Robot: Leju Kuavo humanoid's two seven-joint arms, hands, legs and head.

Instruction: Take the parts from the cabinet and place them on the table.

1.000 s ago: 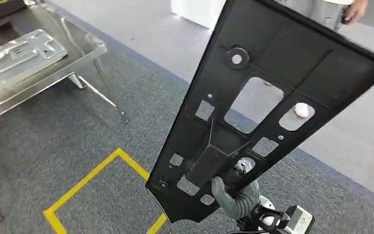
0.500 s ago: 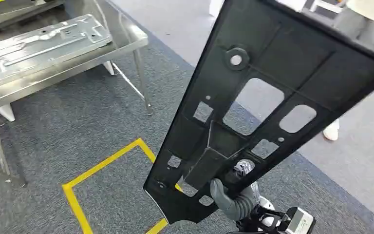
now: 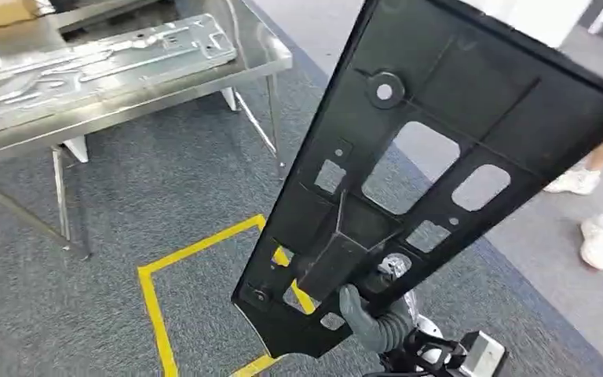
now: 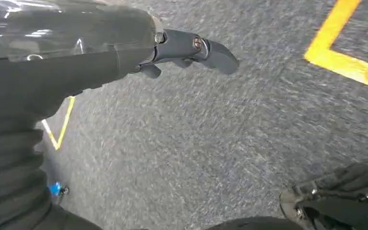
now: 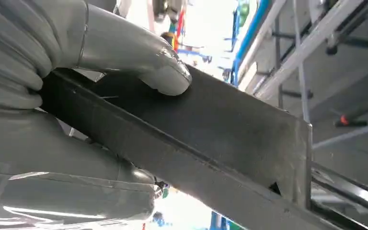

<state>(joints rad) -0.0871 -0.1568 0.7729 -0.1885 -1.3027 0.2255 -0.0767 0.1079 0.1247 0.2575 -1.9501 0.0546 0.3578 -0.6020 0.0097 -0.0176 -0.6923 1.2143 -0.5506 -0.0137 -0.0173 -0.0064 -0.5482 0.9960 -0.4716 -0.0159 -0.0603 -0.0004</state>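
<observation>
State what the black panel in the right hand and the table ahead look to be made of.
Black panel: likely moulded plastic, matt black, going by its raised ribs, cut-out windows and dull surface; painted metal cannot be ruled out. The right hand grips it near its lower end.
Table: bare metal, probably stainless steel, with a bright reflective top and thin shiny legs.

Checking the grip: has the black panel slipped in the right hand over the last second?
No. The black panel sits the same against the right hand; the floor and metal table shift because the camera turned.
</observation>
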